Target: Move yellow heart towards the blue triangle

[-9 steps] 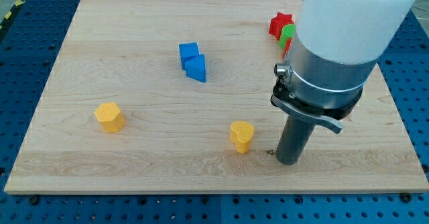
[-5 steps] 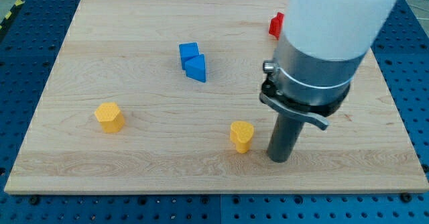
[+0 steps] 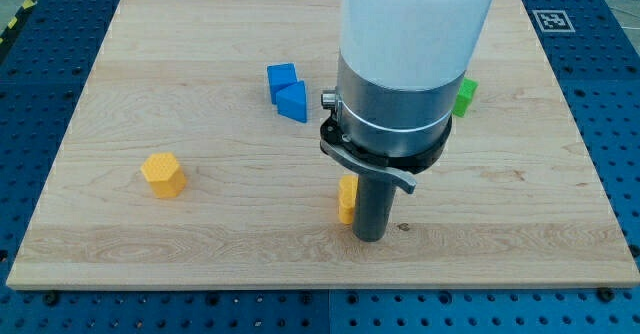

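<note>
The yellow heart [image 3: 346, 199] stands low on the board near the middle, mostly hidden behind my rod. My tip [image 3: 370, 236] rests on the board right against the heart's right side, slightly lower in the view. The blue triangle [image 3: 294, 102] lies up and to the left of the heart, touching a blue cube [image 3: 281, 78] above it.
A yellow hexagon block [image 3: 163, 174] sits at the view's left. A green block [image 3: 464, 96] shows partly at the right, behind the arm. The wooden board [image 3: 120, 244] ends near the view's bottom. The arm's body hides the board's upper middle.
My tip has slid left, from well right of the yellow heart to right beside it. The heart has barely shifted. The arm now hides the red block.
</note>
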Tool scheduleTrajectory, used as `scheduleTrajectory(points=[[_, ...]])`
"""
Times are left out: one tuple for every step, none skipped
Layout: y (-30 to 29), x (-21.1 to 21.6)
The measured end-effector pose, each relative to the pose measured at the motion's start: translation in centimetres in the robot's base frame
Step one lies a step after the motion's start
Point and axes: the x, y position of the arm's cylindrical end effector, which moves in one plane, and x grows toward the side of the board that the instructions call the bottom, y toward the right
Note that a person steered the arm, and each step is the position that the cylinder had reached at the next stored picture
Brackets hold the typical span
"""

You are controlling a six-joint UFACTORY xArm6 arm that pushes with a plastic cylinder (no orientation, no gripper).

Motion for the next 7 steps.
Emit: scheduleTrajectory(points=[[0.0, 0.0], [0.0, 0.0], [0.0, -0.2], [0.0, -0.7], [0.0, -1.2], [0.0, -1.5], [0.0, -1.5]])
